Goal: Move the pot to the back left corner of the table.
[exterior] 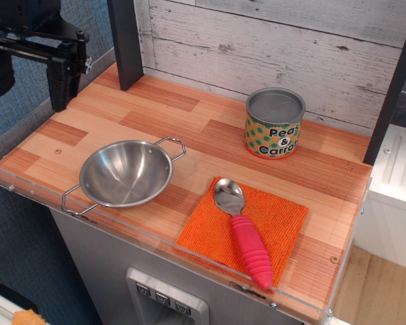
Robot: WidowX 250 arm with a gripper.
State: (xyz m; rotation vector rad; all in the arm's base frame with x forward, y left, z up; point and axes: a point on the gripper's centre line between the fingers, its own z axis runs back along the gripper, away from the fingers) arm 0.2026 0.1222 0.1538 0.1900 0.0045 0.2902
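Note:
The shiny steel pot (125, 172) sits upright and empty near the front left of the wooden table (189, 118), with one wire handle pointing to the back right and one to the front left. My black gripper (28, 84) hangs at the upper left of the view, over the table's left edge and well behind and left of the pot. Its two fingers (59, 91) stand wide apart, with nothing between them.
A green-orange "Peas & Carrots" can (274, 123) stands at the back right. An orange cloth (274, 217) lies at the front right with a pink-handled spoon (247, 237) on it. A black post (125, 40) stands at the back left, against a white plank wall.

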